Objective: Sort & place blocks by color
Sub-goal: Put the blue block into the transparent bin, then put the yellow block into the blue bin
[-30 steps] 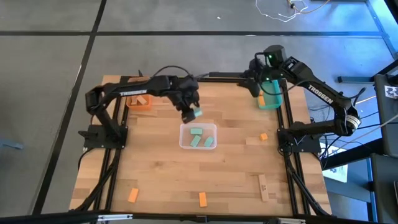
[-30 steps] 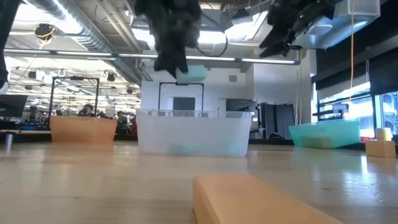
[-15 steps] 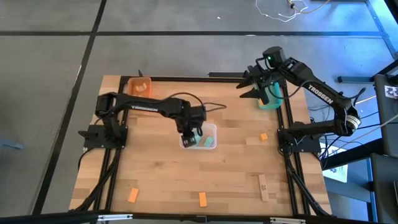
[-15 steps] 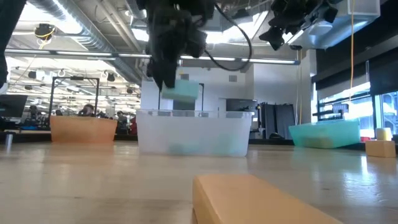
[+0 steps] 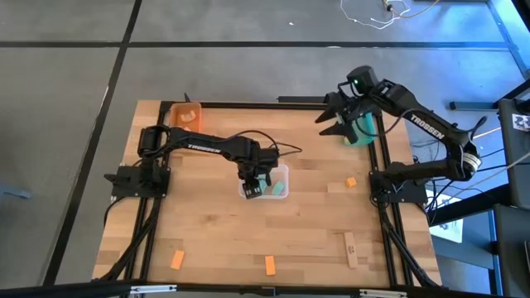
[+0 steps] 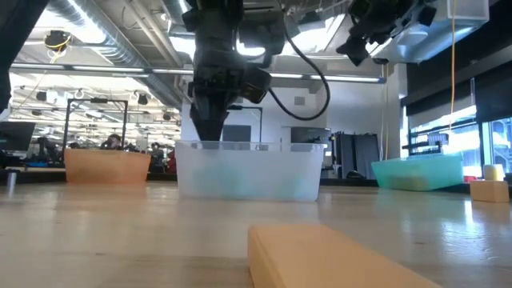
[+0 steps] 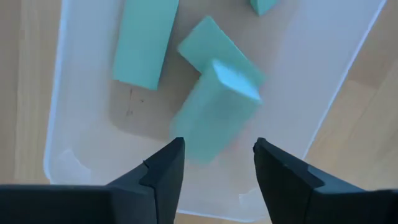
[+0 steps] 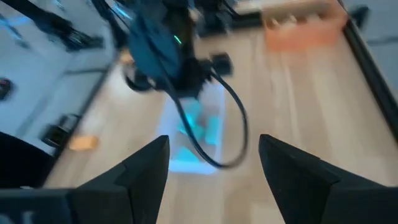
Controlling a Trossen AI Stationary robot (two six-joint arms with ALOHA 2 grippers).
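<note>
My left gripper (image 7: 217, 165) is open and points down into the clear tray (image 5: 282, 169) at mid-table; in the low view its fingers (image 6: 210, 132) reach down to the tray's rim. A mint block (image 7: 217, 112) lies tilted in the tray below the gap between the fingers, its far end against another mint block (image 7: 214, 40). A third mint block (image 7: 145, 40) lies flat beside them. My right gripper (image 5: 325, 122) is open and empty, raised beside the teal tray (image 5: 364, 132) at the far right.
An orange tray (image 5: 184, 113) stands at the far left. Orange blocks lie near the front edge (image 5: 176, 260) (image 5: 270, 265) and at the right (image 5: 351, 181). A tan block (image 5: 350, 248) lies at the near right. One orange block (image 6: 336, 256) fills the low view's foreground.
My left gripper has carried a mint block from beyond the clear tray toward the near edge, come down over the tray and let the block go. The block now lies inside the tray. My right gripper has shifted a little toward the near edge.
</note>
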